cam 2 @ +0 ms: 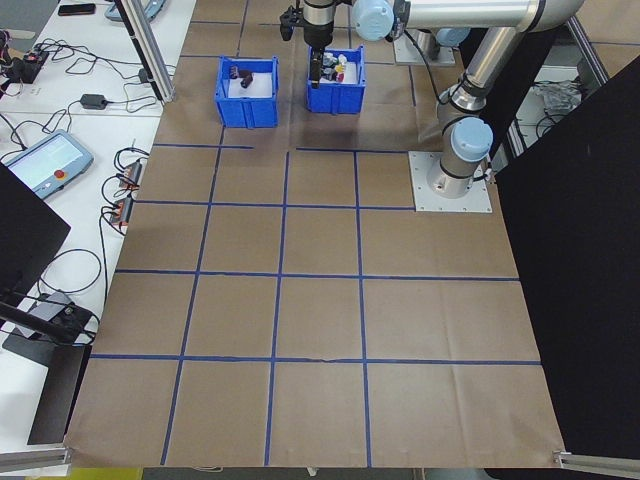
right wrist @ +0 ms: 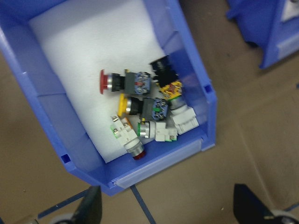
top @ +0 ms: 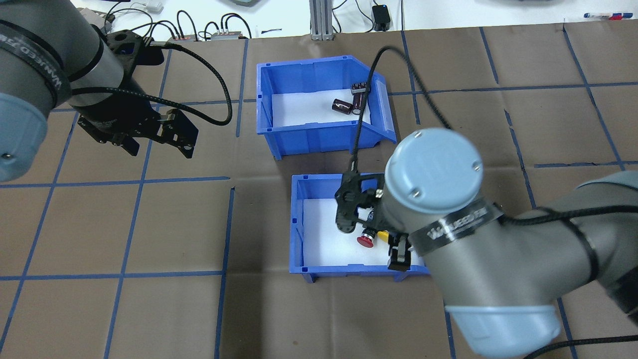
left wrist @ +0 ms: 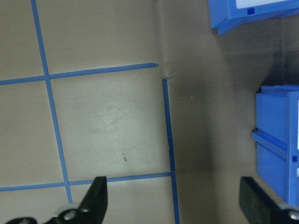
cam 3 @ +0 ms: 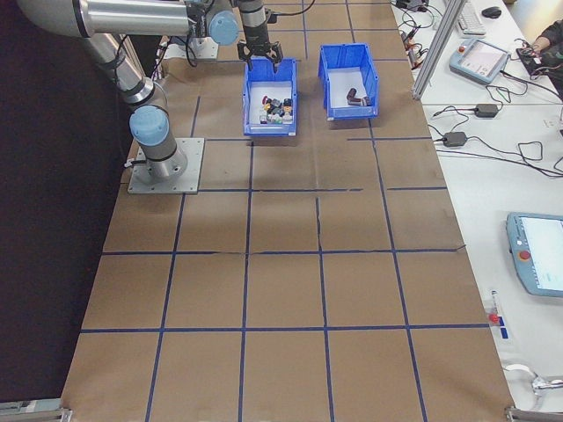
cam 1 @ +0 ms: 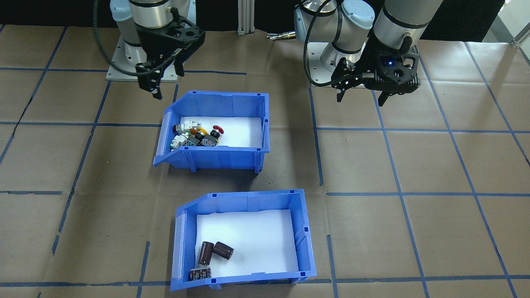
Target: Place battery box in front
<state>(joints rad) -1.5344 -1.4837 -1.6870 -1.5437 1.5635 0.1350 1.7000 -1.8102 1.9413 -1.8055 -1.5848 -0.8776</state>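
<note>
Beyond the switch bin (top: pixel 299 224), battery box (top: pixel 319 137), sloped front rightward; both pincers (top: pixel 158 135) (cam 1: pixel 159 80) agape, empty.

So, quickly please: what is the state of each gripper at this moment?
Left gripper: open, holding nothing, above bare table paper.
Right gripper: open, holding nothing, above the bin of push-button switches.

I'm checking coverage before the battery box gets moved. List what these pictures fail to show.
- Third cell in the battery box: front-facing view, half hidden behind the bin's near wall.
- Switch bin contents: overhead view, largely covered by the right arm and right hand.
- Left hand: its wrist view cuts the fingers at the bottom edge; only tips show.
- Both side views: bin contents too small to count.
</note>
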